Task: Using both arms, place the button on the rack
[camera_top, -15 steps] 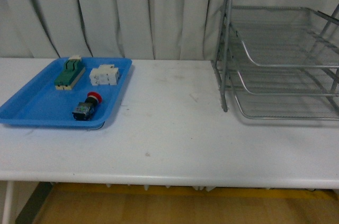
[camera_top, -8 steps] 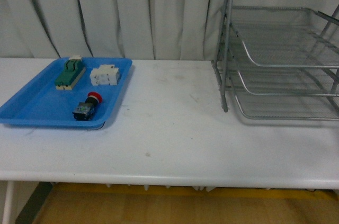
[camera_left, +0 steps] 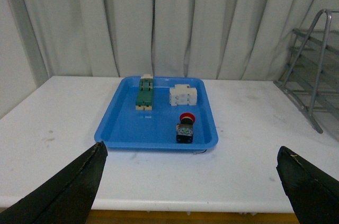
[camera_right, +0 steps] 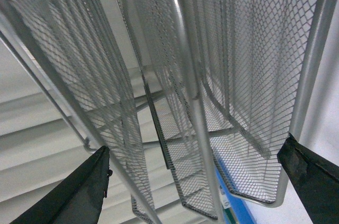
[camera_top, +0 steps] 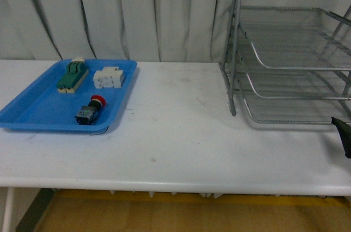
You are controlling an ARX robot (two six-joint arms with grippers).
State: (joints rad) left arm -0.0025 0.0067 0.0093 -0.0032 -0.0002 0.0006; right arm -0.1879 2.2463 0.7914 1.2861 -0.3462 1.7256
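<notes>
- The button (camera_top: 90,109) lies on its side in the blue tray (camera_top: 33,112), at the middle left of the front view.
- The rack (camera_top: 290,51) fills the upper right.
- The left gripper (camera_left: 190,150) is spread wide and empty.
- The right gripper (camera_right: 193,150) is likewise spread and empty.

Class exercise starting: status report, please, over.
Left pincer open, right pincer open, both empty. Button lying in tray, unheld. Nothing seen between it and rack.
</notes>
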